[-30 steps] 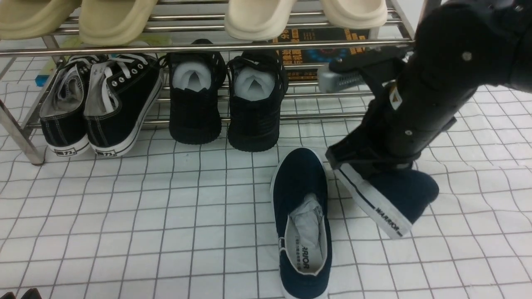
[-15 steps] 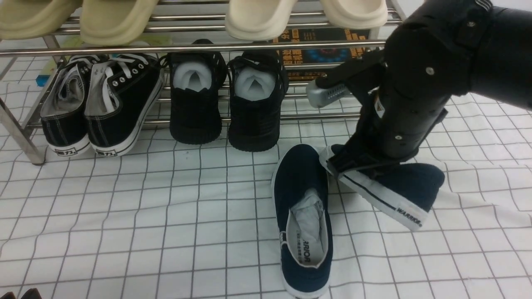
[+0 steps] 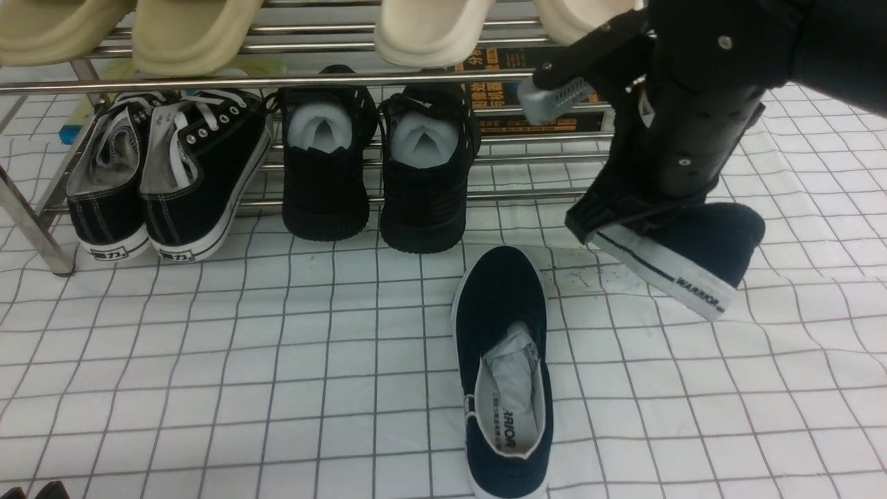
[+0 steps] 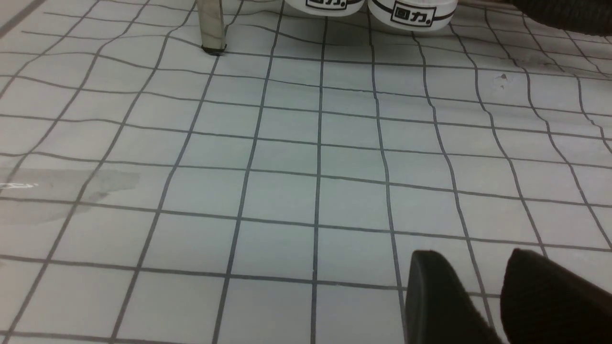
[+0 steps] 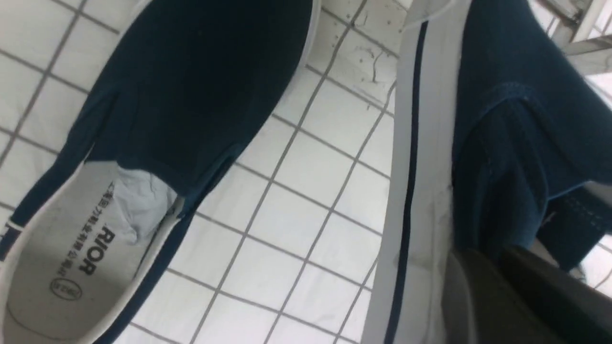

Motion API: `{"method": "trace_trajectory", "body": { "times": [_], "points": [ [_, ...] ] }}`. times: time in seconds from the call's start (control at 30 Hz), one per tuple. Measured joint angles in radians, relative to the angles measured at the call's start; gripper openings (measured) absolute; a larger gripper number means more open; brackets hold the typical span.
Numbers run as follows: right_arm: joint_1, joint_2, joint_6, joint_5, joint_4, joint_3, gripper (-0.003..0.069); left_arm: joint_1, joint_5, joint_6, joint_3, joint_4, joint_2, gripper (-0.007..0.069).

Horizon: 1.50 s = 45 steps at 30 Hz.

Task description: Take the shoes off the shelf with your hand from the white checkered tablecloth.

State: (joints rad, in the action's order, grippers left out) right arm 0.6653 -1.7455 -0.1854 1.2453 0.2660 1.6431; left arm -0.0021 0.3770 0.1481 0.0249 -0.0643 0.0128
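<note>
Biggest worry for me is the grip. The right arm's fingers (image 5: 478,296) are clamped on just one end of the navy-blue canvas slip-on with the white rubber sole (image 3: 700,242). The rest of that shoe hangs down at a slant with its "WARRIOR" end lowest, and it looks clear of the white checkered tablecloth (image 3: 208,346). With that much shoe hanging past the pinch point, I reckon a quick swing could let it rotate or slip out. If it drops, it could land on its twin, the second navy slip-on stuffed with crumpled paper (image 3: 502,326), which lies flat on the cloth just beside and below it.

Second worry is the shiny steel-tube shoe shelf (image 3: 277,80). The arm's grey-silver part (image 3: 554,97) sits right in front of the upper bars, near a cream foam slipper (image 3: 589,21) on the top tier. Moving any further forward or up could clip a bar or nudge that slipper off.

Pose-wise, the bulky black right arm comes in from the upper right and angles steeply down and left, wrist tipped toward the cloth. The left arm's fingers (image 4: 440,296) hang low over bare cloth, slightly apart and holding nothing.
</note>
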Motion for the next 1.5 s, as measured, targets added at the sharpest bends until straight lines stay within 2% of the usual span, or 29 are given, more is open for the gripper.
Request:
{"method": "trace_trajectory", "body": {
  "times": [0.2,0.43,0.6,0.7,0.97,1.07,1.33,1.43,1.47,1.5],
  "points": [
    [0.0,-0.077,0.0,-0.003,-0.061,-0.016,0.0055,0.0,0.0,0.0,0.0,0.0,0.0,0.0239],
    [0.001,-0.181,0.0,-0.02,-0.266,-0.03,0.006,0.0,0.0,0.0,0.0,-0.001,0.0,0.0239],
    [0.004,-0.19,0.001,-0.03,-0.317,-0.043,0.0087,0.0,0.0,0.0,0.0,-0.001,0.0,0.0239],
    [0.019,-0.193,0.004,-0.024,-0.339,-0.045,0.013,0.0,0.0,0.0,0.0,-0.001,0.0,0.0239],
    [0.067,-0.197,0.011,-0.024,-0.389,-0.045,0.0335,0.0,0.0,0.0,0.0,-0.001,0.0,0.0239],
    [0.071,-0.197,0.017,-0.024,-0.389,-0.045,0.037,0.0,0.0,0.0,0.0,-0.001,0.0,0.0239],
    [0.072,-0.075,0.023,-0.024,-0.389,-0.052,0.0375,0.0,0.0,0.0,0.0,-0.001,0.0,0.0239],
    [0.072,0.008,0.023,-0.024,-0.389,-0.074,0.0353,0.0,0.0,0.0,0.0,-0.001,0.0,0.0239],
    [0.072,0.112,0.023,-0.024,-0.388,-0.117,0.0302,0.0,0.0,0.0,0.0,-0.001,0.0,0.0239],
    [0.072,0.123,0.023,-0.024,-0.388,-0.122,0.0302,0.0,0.0,0.0,0.0,-0.001,0.0,0.0239]
  ]
}}
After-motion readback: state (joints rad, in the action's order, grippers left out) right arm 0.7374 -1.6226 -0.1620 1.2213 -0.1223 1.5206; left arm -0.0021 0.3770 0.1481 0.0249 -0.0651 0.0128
